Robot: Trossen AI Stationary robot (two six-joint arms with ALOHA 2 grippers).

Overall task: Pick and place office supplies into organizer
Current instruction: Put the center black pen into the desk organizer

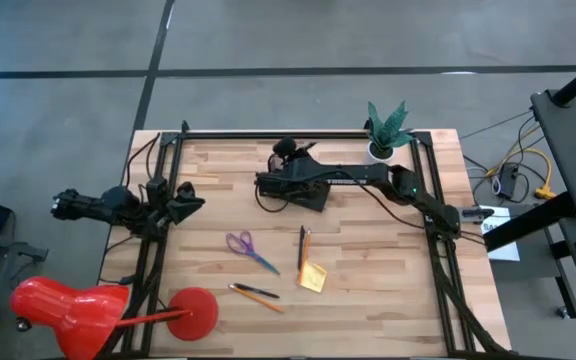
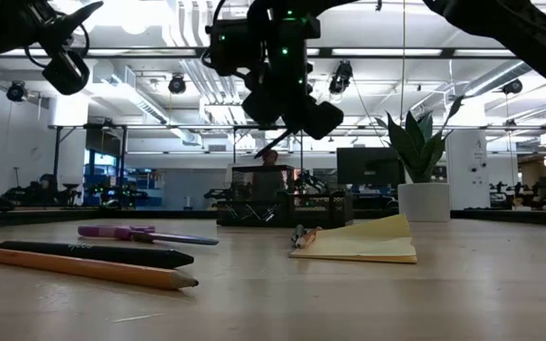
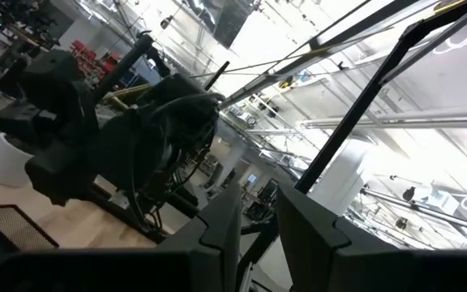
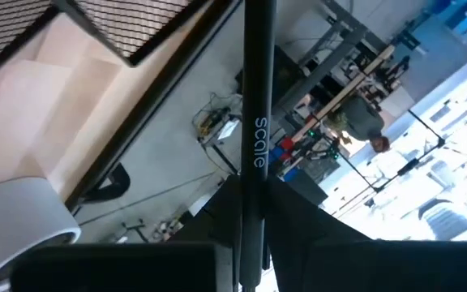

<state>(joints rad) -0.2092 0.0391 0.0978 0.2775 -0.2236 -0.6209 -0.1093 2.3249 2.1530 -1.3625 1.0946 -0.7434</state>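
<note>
Progress looks early, in our judgement: we hold one dark pen [image 4: 252,130] clenched in the right gripper [image 1: 286,183] above the small black mesh organizer [image 1: 306,196] at the table's far middle, and it is not yet dropped in. Left on the pale wooden table [image 1: 388,270] we see the purple-handled scissors [image 1: 245,246], the yellow square sticky-note pad [image 1: 313,277], a pen and pencil [image 1: 304,247] just beyond the pad, and an orange pencil with a dark pen [image 1: 255,295] nearer us. Our left gripper [image 1: 190,200] waits at the left edge, its fingers [image 3: 217,231] holding nothing, with only a narrow gap between them.
</note>
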